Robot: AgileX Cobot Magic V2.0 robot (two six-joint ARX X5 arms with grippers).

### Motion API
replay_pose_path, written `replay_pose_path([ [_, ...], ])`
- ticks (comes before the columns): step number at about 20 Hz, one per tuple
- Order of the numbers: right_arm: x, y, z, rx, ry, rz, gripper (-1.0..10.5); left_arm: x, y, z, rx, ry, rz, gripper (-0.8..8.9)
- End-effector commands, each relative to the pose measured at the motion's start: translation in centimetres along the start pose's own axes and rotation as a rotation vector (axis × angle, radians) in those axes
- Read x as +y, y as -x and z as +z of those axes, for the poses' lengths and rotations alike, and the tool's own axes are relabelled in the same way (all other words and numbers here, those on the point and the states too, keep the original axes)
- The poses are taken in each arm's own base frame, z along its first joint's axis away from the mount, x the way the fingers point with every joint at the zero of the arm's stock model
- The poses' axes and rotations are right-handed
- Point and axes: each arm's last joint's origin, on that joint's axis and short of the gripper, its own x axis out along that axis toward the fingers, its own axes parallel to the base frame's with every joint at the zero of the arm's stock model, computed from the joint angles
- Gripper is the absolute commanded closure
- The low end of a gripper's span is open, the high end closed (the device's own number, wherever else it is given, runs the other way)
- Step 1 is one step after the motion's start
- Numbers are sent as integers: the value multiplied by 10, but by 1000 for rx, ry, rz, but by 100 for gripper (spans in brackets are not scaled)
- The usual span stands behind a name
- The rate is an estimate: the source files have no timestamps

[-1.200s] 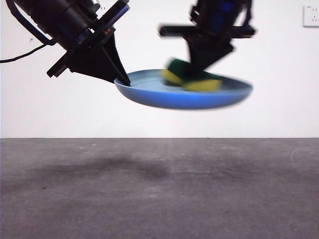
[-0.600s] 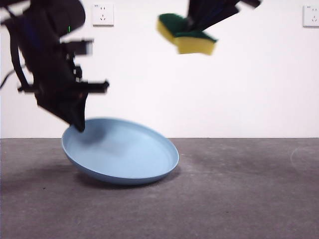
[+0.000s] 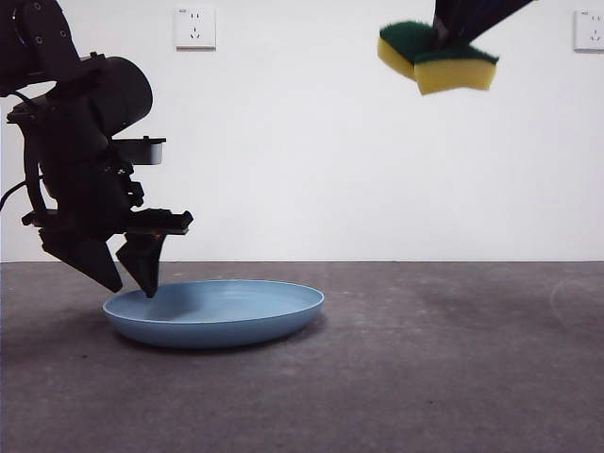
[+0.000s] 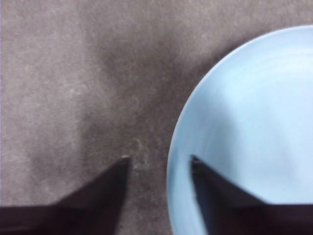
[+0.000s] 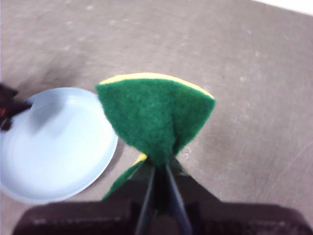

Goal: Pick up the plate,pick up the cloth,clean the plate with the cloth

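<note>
From the front, the plate [image 3: 215, 312] lies flat on the grey table [image 3: 425, 377], a wide, shallow, light-blue round with a smooth matte face and a low sloping rim; the left gripper [image 3: 132, 274] stands at its near-left edge, jaws apart, one tip over the rim and the other outside it, gripping nothing; high at the top right the cloth [image 3: 439, 58], really a yellow foam sponge with a dark green scouring top and wavy sides, hangs well above and apart from the plate. In the left wrist view the two black jaws straddle the plate's [image 4: 244, 132] rim with a clear gap, one over the blue surface and one over the speckled, slightly rough table; the risk I judge here is that the thin, slick rim slides out if the jaws close shallow, or that a tip drags and pushes the plate across the table. In the right wrist view the right gripper [image 5: 156, 169] is clamped on the sponge [image 5: 154, 112], squeezing the soft foam so its green face bulges; a hold only at its middle could let it twist or slip when pressed on the plate [image 5: 54, 142].
</note>
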Motion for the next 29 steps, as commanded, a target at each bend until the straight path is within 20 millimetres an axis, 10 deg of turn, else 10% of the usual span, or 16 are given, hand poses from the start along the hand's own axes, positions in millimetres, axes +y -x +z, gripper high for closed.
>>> replay_pose_path([
  [1, -3, -20, -4, 49, -89, -26, 963, -1, 19, 8, -54, -9, -6, 374],
  [13, -16, -162, -60, 466, -243, 7, 957, -12, 187, 19, -494, 3, -232, 375],
  [23, -15, -173, -71, 527, -228, -2, 551, -12, 194, 7, -419, -7, -227, 375],
  [29, -16, -166, -66, 514, -224, 1, 533, -11, 193, 5, -395, -9, -222, 375],
])
